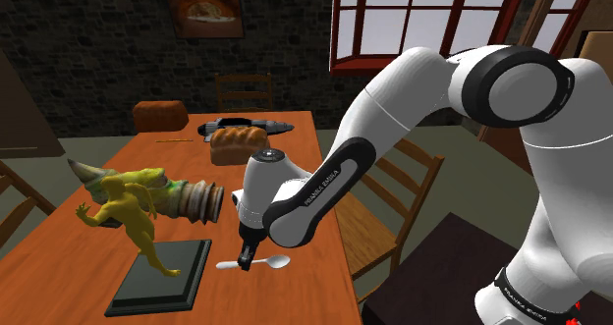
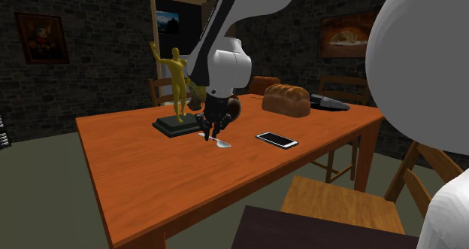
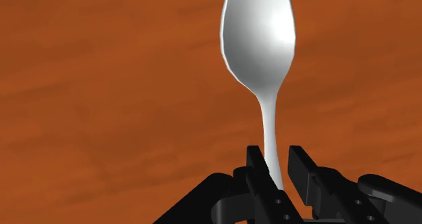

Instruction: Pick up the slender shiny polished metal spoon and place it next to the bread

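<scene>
Down on the orange wooden tabletop (image 1: 79,244), the slender pale glossy spoon (image 3: 260,40) lies flat, its handle between narrowly parted black fingers (image 3: 255,168), apparently unclamped; gripped far from the bowl, it may pivot and slip.

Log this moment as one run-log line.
phase: pre-grasp | spoon: flat on wooden table | gripper: open, astride its handle | bread loaf: apart from spoon

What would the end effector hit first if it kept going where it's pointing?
Probably the table: the end effector straddles the spoon at its handle, so its fingertips would touch wood first.
</scene>
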Tool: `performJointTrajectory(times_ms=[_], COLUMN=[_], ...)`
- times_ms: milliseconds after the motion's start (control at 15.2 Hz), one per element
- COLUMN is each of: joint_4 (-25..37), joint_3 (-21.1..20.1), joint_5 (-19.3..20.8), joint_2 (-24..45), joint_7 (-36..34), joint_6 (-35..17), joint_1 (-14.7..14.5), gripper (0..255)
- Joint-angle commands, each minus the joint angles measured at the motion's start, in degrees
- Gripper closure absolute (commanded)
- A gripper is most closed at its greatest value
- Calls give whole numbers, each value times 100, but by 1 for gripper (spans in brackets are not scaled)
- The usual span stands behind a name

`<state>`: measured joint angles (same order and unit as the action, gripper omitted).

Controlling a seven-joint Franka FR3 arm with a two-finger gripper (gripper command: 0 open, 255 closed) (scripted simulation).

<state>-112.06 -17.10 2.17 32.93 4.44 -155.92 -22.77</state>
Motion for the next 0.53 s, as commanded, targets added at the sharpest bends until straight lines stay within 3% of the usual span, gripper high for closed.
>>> performJointTrajectory(times_ms=[0,462], joint_4=[0,-28], joint_3=[0,-98], joint_5=[0,-92], joint_2=[0,-357], joint_7=[0,21], joint_6=[0,325], joint_1=[0,81], gripper=[255,255])
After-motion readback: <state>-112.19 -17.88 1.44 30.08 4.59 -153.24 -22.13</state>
